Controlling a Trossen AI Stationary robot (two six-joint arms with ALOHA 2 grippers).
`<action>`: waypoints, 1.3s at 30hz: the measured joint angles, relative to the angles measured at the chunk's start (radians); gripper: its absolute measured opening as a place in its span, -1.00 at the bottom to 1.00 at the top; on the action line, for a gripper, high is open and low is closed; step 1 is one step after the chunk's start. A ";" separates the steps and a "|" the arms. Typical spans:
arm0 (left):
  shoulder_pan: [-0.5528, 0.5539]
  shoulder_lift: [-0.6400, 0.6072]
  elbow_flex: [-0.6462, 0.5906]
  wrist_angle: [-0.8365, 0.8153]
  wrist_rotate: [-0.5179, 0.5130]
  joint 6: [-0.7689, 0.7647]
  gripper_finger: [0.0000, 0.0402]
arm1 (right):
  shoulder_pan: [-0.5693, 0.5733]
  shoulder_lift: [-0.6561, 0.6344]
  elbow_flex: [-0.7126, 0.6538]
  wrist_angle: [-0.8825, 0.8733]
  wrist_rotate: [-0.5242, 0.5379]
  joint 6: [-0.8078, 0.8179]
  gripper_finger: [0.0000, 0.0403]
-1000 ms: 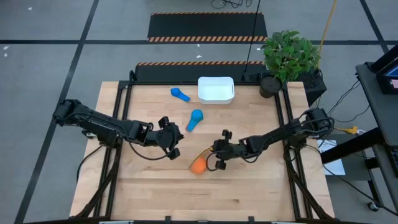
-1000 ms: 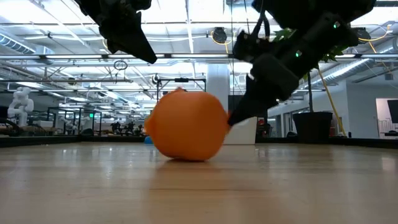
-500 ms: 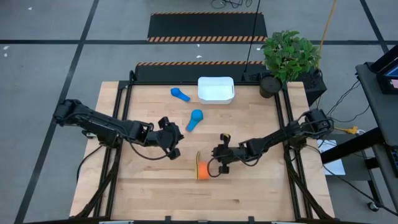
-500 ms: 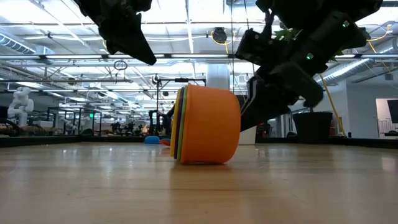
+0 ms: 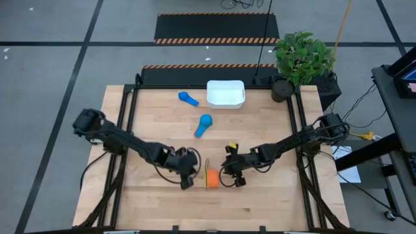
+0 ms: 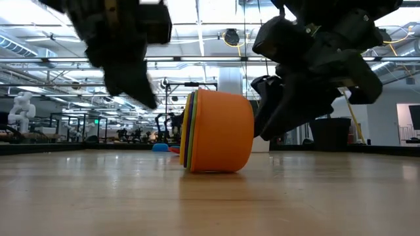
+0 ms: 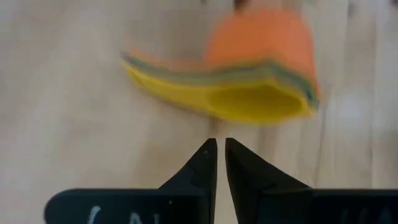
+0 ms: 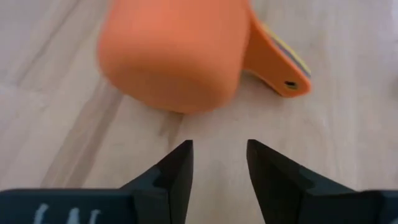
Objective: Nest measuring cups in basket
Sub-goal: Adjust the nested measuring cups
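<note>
From above, the stack of nested cups lies on its side on the wooden table, toward the near edge, well apart from the white basket at the far side. My left gripper sits just beside the stack on one side and my right gripper just beside it on the other. Two more cups lie loose: a light blue cup between the stack and the basket, and a dark blue cup to the left of the basket.

The overhead camera cannot show what my wrist cameras do. My left one looks into the yellow mouth of the stack, with coloured rims layered round it, and my left fingers are pressed almost together, holding nothing. My right one sees the orange bottom and flat handle, and my right fingers are spread apart, short of the cup.

The table-level view shows the stack resting on its side.
</note>
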 joint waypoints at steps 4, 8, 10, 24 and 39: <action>-0.015 0.101 0.000 0.047 0.084 -0.018 -0.82 | 0.000 0.000 0.000 -0.003 -0.052 -0.052 -0.31; -0.012 0.185 0.000 0.112 0.058 -0.012 -0.82 | 0.000 -0.006 0.000 -0.053 -0.060 -0.061 -0.33; -0.008 0.214 0.000 0.143 0.039 0.002 -0.82 | -0.001 -0.010 0.001 -0.078 -0.059 -0.054 -0.33; 0.071 0.218 -0.001 0.328 -0.061 0.236 -0.82 | -0.003 -0.083 0.000 -0.219 -0.047 0.027 -0.33; 0.206 0.167 -0.001 0.309 0.002 0.362 -0.82 | 0.014 -0.175 0.000 -0.337 0.050 0.162 -0.33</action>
